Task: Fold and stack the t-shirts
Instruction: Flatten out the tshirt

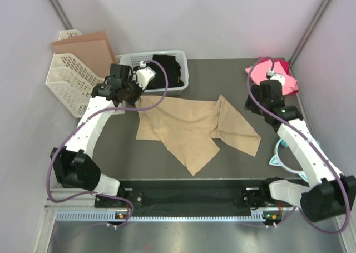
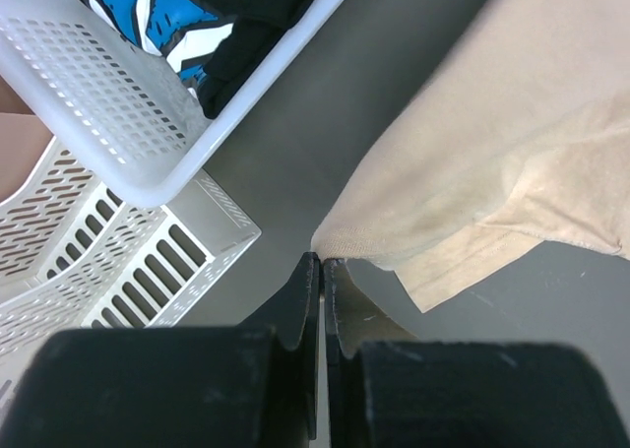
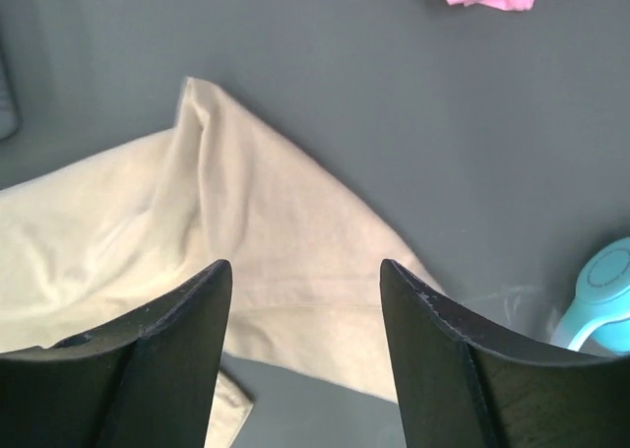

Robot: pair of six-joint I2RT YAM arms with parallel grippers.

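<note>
Now, L gripper (image 2: 322, 263) has jaws pinched together on a corner of the crumpled tan cotton t-shirt (image 1: 189, 128), mid dark table (image 1: 167, 164); R gripper (image 3: 305, 267) hovers, jaws wide apart. Best next: grab opp. corner, pull taut.

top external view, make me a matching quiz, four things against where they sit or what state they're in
Things:
1 tan t-shirt
2 pink t-shirt
3 left pincer
4 right pincer

Places or states:
A open, holding nothing
B shut on a shirt corner
C far right corner
D spread out in the middle

Pairs: 1-D, 2-C, 3-B, 4-A
</note>
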